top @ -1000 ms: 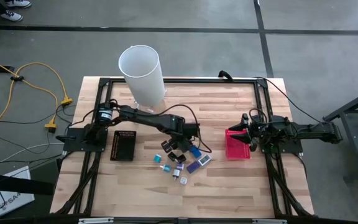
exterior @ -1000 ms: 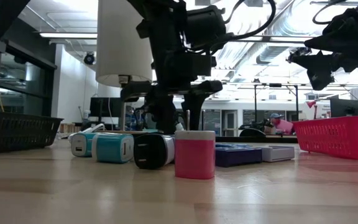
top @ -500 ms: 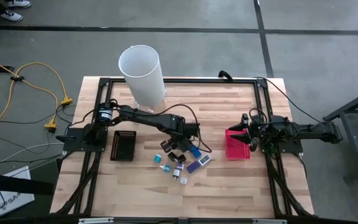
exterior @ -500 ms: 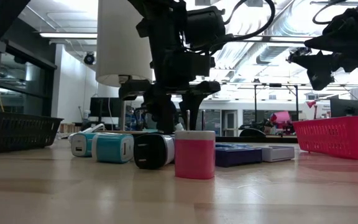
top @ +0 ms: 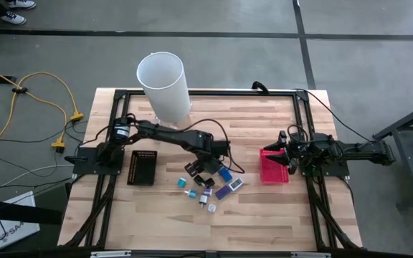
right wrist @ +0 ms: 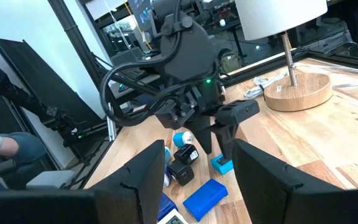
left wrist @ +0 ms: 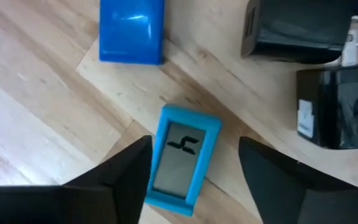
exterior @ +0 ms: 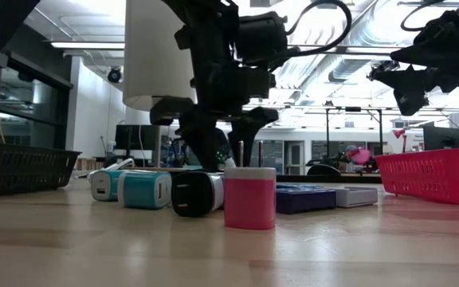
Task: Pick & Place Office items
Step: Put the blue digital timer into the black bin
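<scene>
- Left gripper (left wrist: 191,180) hangs with its jaws apart astride the small teal piece (left wrist: 182,158) lying flat on the desk (left wrist: 36,124); a skewed close could nudge it away.
- Black pieces (left wrist: 328,106) nearby could snag.
- Right gripper (top: 287,153) waits partly spread above the red basket (top: 273,172); the basket's contents are hard to make out.

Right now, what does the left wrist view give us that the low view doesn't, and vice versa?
Left wrist only: the light blue piece with a grey face lies flat on the wood directly between the open fingers of the left claw, with a darker blue block beyond it.

Low view only: the pink block, the red basket and the right claw above it.

Both: the black pieces and the wooden table.
</scene>
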You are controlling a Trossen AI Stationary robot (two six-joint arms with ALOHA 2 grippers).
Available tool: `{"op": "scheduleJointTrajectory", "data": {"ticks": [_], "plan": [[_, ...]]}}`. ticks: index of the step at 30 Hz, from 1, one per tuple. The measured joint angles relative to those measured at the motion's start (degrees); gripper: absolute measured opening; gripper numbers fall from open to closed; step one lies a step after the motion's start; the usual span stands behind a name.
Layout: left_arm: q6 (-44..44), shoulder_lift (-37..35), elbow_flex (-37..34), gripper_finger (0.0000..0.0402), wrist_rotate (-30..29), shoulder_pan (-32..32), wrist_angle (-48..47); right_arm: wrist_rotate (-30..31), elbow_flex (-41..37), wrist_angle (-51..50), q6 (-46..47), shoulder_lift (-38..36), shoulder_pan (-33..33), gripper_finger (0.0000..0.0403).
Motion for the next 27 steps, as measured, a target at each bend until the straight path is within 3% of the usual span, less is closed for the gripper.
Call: {"op": "scheduleJointTrajectory", "data": {"ticks": [6, 27], "plan": [[0.3, 0.0, 0.0, 0.0269, 0.3, 0.0, 0.0, 0.0, 0.0, 0.0, 0.0, 0.0, 0.0, 0.0174], [2.2, 2.7, 0.0, 0.0269, -0.1, 0.9, 2.4, 0.0, 0.0, 0.1, 0.0, 0.0, 0.0, 0.0174]]}}
